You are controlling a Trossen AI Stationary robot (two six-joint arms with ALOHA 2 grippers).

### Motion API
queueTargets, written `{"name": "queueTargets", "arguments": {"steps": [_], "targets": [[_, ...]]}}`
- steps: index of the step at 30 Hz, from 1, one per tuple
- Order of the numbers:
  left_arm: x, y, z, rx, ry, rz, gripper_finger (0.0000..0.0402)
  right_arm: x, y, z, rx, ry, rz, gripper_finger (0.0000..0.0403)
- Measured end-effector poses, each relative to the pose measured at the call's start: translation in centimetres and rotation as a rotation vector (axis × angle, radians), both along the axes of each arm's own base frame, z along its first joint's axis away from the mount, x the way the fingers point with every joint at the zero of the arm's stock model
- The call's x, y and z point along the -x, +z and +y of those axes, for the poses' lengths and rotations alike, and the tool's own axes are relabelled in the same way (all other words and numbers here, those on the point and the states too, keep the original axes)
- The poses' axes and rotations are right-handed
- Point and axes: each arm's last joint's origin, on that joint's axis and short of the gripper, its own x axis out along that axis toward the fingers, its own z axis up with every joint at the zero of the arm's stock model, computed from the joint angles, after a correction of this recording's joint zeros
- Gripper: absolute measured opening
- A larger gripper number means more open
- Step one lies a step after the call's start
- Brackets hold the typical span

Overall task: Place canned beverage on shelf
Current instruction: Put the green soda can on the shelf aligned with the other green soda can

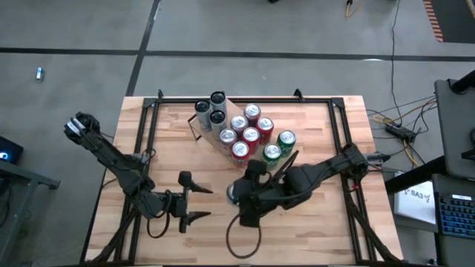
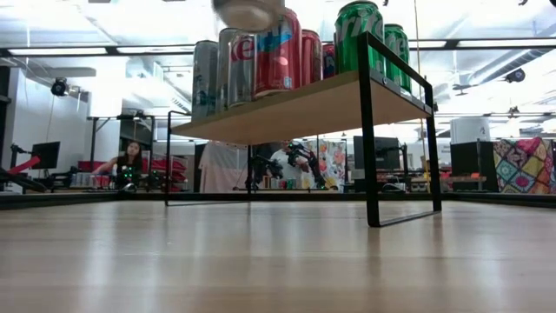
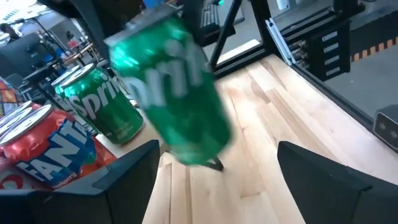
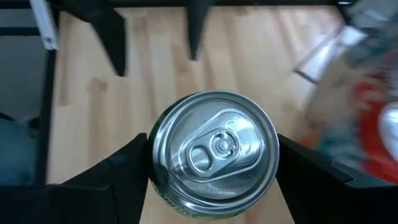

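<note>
Right hand: my right gripper (image 1: 237, 199) is hanging over the middle of the table, just in front of the shelf, and its two fingers are pinching a can from both sides.
Task item: the green aluminium beverage can with a silver pull-tab lid (image 4: 214, 146) is sitting between my right fingers, clear of the board and not yet on the shelf. The left wrist view is showing it tilted and blurred.
Left hand: my left gripper (image 1: 199, 201) is waiting raised over the left half of the table. Its fingers are spread wide with nothing between them, and they are pointing toward the held can.
Shelf: the small light-wood shelf board with thin black metal end frames (image 2: 304, 109) is standing at the rear centre of the table, set at an angle to the table's edges.
Shelf load, silver: three tall silver cans (image 1: 217, 116) are crowding the shelf's far left end.
Shelf load, red and silver: six red and silver soda cans (image 1: 251, 136) are filling the middle, touching or nearly touching one another.
Shelf load, green: two green soda cans (image 1: 286, 138) are standing at the right end, just beside my right forearm.
Obstruction: the nearest red can and the nearest green can are lining the shelf edge that faces the held can. The black end frame (image 2: 369, 130) is standing at that same end.
Table: the large light plank tabletop (image 1: 319, 222) is lying under a loose black cable loop (image 1: 241, 241) that hangs from my right gripper.
Background: a person (image 2: 130, 161) is sitting far off in the room beyond the table.
</note>
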Motion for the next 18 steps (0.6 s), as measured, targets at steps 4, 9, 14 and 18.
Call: {"name": "queueTargets", "arguments": {"steps": [4,9,14,18], "targets": [[-0.8,-0.1,-0.1,0.022,0.016,-0.035,0.0310,1.7,1.2,-0.6,0.051,-0.040,0.009,0.0276],[-2.0,-0.6,-0.3,0.015,0.033,-0.071,0.0310,2.7,1.3,-0.6,0.075,-0.063,0.050,0.0276],[-3.1,-1.3,-0.6,0.010,0.044,-0.100,0.0310,3.4,1.3,-0.4,0.104,-0.069,0.075,0.0277],[-3.8,-1.8,-0.9,0.012,0.049,-0.124,0.0310,3.6,1.2,-0.5,0.118,-0.071,0.101,0.0281]]}}
